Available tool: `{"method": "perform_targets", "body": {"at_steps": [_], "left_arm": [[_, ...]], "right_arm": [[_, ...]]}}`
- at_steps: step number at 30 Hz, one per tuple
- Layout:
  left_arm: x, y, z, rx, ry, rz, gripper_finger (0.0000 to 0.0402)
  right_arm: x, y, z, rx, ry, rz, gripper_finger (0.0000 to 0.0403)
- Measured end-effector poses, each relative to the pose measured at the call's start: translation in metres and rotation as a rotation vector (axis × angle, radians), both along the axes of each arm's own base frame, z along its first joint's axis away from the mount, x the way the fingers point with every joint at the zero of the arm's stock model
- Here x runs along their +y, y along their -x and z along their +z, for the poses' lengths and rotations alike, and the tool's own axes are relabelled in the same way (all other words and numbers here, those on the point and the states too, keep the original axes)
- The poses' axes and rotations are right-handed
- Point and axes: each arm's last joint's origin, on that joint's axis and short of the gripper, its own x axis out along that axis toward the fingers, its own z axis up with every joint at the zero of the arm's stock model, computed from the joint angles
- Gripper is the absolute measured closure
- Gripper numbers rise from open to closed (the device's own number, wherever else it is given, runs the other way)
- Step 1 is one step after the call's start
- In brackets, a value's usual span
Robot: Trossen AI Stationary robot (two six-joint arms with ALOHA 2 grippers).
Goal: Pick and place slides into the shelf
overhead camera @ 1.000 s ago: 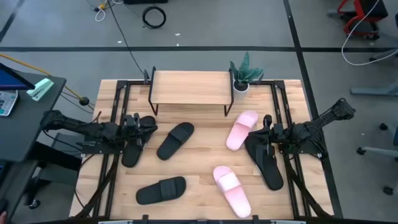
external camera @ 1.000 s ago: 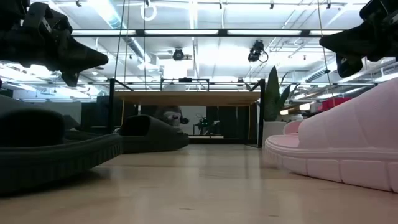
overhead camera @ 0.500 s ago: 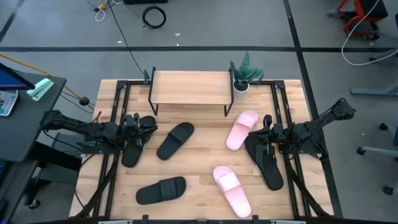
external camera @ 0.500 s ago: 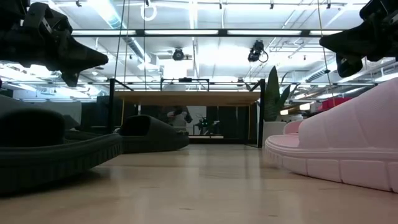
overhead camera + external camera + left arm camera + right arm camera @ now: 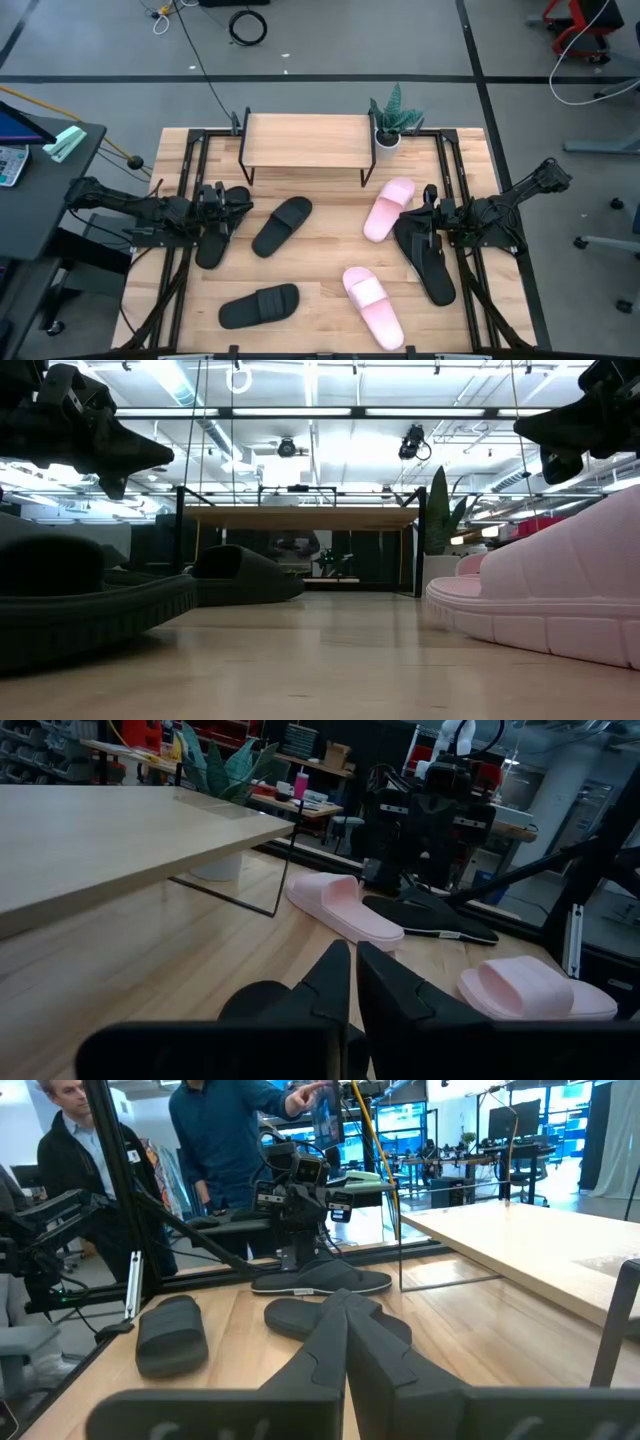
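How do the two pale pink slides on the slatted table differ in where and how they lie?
One pale pink broad-strap slide lies close to the wooden-topped shelf, by its right leg; the other pale pink slide lies near the table's front edge. The first points up-right toward the potted plant; the second angles the opposite way, up-left. Both sit upright, sole down, outside the shelf.

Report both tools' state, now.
Left tool: nearly shut, holding nothing, above a black slide.
Right tool: shut, holding nothing, above a thin black slide.
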Motion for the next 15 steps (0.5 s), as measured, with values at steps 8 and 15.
{"method": "perform_targets", "body": {"at_steps": [8, 15], "left_arm": [[0.0000, 0.0000, 0.0000, 0.000, 0.000, 0.000, 0.0366], [0.0000, 0.0000, -0.0001, 0.006, -0.020, 0.000, 0.0366]], "right_arm": [[0.0000, 0.0000, 0.0000, 0.000, 0.000, 0.000, 0.0387], [0.0000, 0.0000, -0.0001, 0.000, 0.000, 0.000, 0.0387]]}}
